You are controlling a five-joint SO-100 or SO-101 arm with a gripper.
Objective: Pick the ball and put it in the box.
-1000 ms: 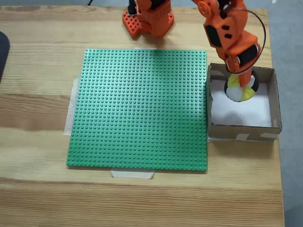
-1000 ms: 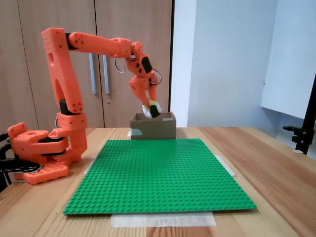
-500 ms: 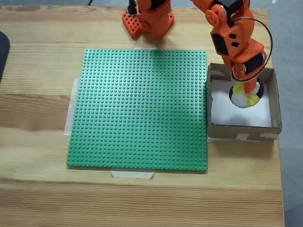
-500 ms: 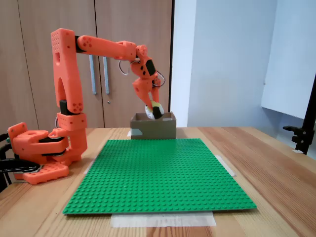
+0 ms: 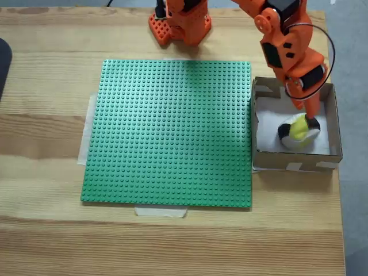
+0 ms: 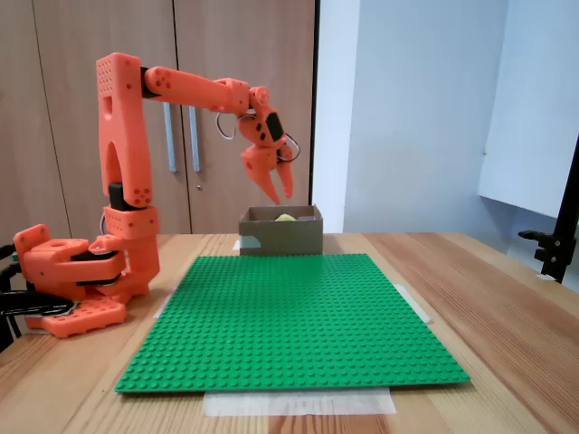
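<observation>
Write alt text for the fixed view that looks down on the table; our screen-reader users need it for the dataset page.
A small yellow, black and white ball lies inside a shallow cardboard box at the right of a wooden table. The orange arm's gripper hangs above it, fingers open. A green studded baseplate fills the table's middle.

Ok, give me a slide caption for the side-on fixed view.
Orange arm's open claw hangs above the box, the ball resting inside, beyond the green baseplate.
</observation>
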